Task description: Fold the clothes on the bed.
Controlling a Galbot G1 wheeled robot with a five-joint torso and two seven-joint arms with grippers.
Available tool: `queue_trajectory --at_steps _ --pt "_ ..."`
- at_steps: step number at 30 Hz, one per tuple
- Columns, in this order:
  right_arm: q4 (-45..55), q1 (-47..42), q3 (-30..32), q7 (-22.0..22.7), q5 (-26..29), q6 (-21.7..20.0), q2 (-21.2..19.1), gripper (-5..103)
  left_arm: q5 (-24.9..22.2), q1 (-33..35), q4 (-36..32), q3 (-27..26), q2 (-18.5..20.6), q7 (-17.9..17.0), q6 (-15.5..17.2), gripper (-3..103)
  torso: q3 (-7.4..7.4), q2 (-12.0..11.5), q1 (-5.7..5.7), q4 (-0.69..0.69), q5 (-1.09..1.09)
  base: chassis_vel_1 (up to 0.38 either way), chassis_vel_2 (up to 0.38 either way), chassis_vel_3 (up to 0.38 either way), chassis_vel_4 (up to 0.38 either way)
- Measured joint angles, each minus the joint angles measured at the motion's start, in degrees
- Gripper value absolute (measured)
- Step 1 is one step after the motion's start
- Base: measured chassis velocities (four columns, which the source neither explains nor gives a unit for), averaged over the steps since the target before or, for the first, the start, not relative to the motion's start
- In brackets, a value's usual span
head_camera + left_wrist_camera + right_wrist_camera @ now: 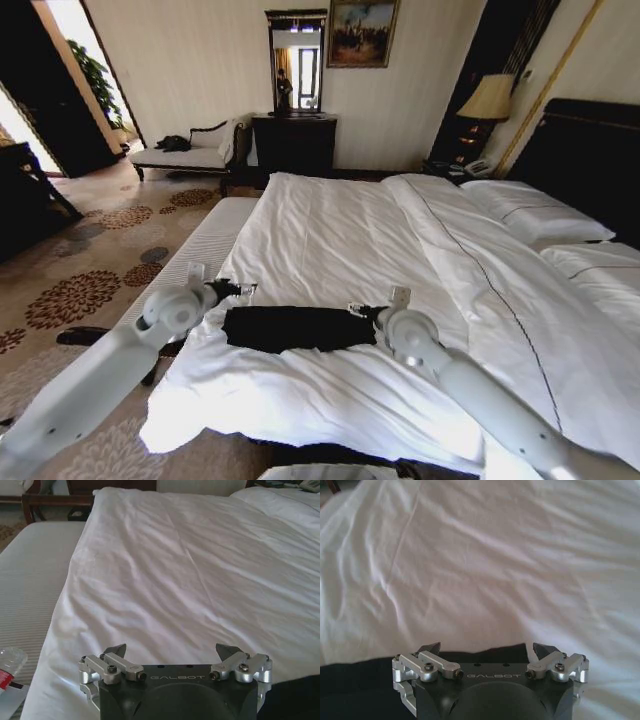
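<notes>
Bed [330, 230] with white duvet [300, 400] takes most of the scene. Shirt [290, 328] lies near the bed's near edge, already a narrow black strip running left-right, flat on the duvet. Both arms reach in low from the near side, one at each end. Left gripper [240, 291] sits at the strip's left end, fingers apart, nothing held. Right gripper [362, 312] sits at the right end, fingers apart too, shirt edge right under it. Judgement: next fold needs both ends pinched through all layers, not the duvet, then lifted level together so the strip doesn't twist.
</notes>
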Motion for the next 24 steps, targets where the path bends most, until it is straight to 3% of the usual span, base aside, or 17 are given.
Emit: queue_trajectory --at_steps 3,8,13,24 --pt "-1.24 1.81 -1.37 2.03 3.24 -1.37 0.46 100 -1.65 -1.65 1.70 2.39 -0.48 -1.49 -0.02 100 0.00 0.00 0.00 0.00 0.01 0.000 0.000 0.000 0.000" --pt "-3.07 4.06 -4.29 4.20 6.89 -2.83 1.18 100 -11.27 0.56 1.01 5.73 -0.10 -10.93 -0.02 100 -0.01 0.00 -0.02 0.02 0.00 0.000 0.000 0.000 0.000" --pt "-4.10 4.22 -5.52 4.16 6.39 -2.90 1.50 100 -12.99 3.17 1.94 5.53 -0.07 -12.91 -0.03 100 -0.02 0.00 -0.03 0.02 0.00 0.000 0.000 0.000 0.000" --pt "-4.08 4.77 -6.68 4.08 5.59 -2.70 1.79 100 -13.65 4.77 1.05 6.14 0.57 -13.32 -0.09 100 -0.02 0.00 -0.02 0.01 0.00 0.000 0.000 0.000 0.000"
